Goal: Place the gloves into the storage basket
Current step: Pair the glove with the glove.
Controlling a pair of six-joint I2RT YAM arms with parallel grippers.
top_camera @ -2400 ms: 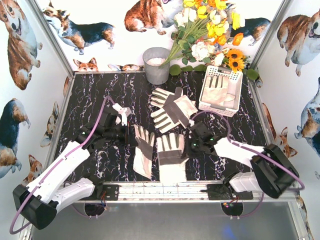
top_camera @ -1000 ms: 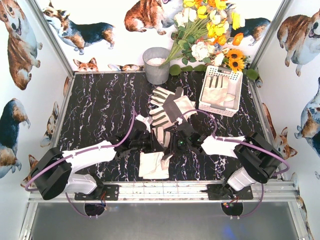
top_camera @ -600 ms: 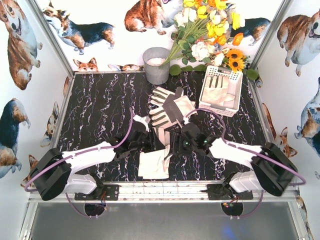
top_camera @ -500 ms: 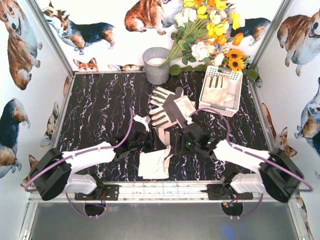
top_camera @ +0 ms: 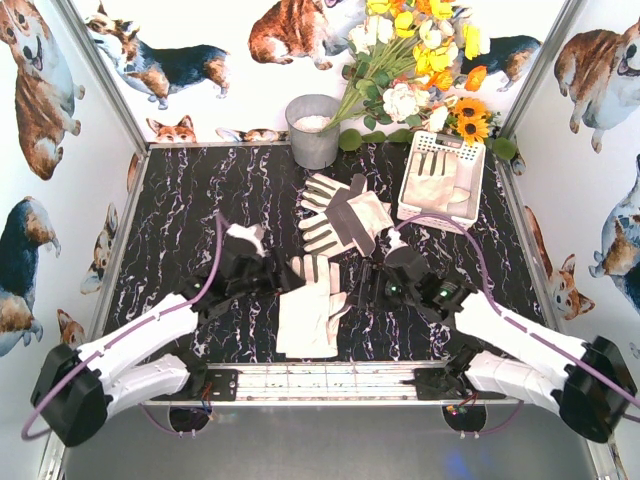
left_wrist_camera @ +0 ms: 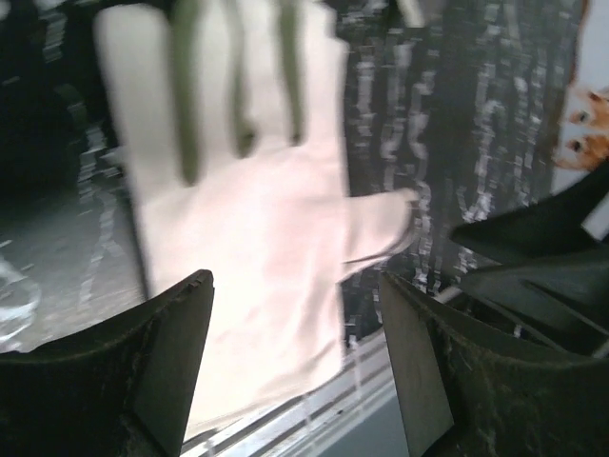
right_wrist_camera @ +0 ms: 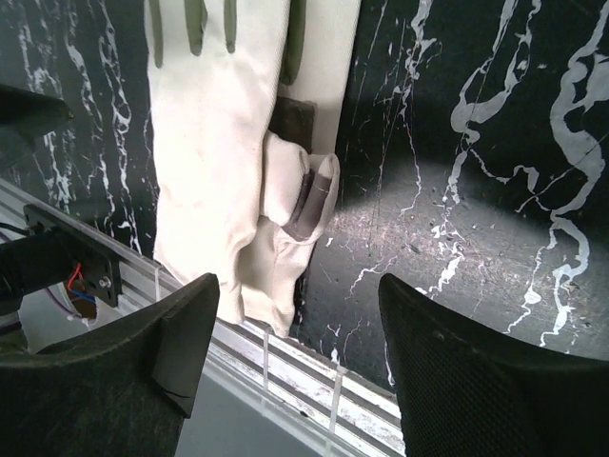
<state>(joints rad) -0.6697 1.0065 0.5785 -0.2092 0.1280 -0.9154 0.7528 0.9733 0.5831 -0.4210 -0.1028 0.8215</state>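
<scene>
Two cream-white gloves lie stacked flat near the table's front edge, fingers pointing away. Another overlapping pair of gloves lies mid-table. The white perforated storage basket stands at the back right with a glove inside. My left gripper hovers left of the stack, and my right gripper hovers right of it. Both are open and empty. The left wrist view shows the top glove beyond the open left gripper. In the right wrist view the stacked gloves lie ahead and left of the open right gripper.
A grey metal bucket stands at the back centre, with a flower bouquet beside it. An aluminium rail runs along the table's front edge just in front of the stacked gloves' cuffs. Corgi-printed walls close off three sides.
Both grippers, which met over the front gloves a second ago, have opened and pulled apart to either side. The glove is let go and lies on the other one.
</scene>
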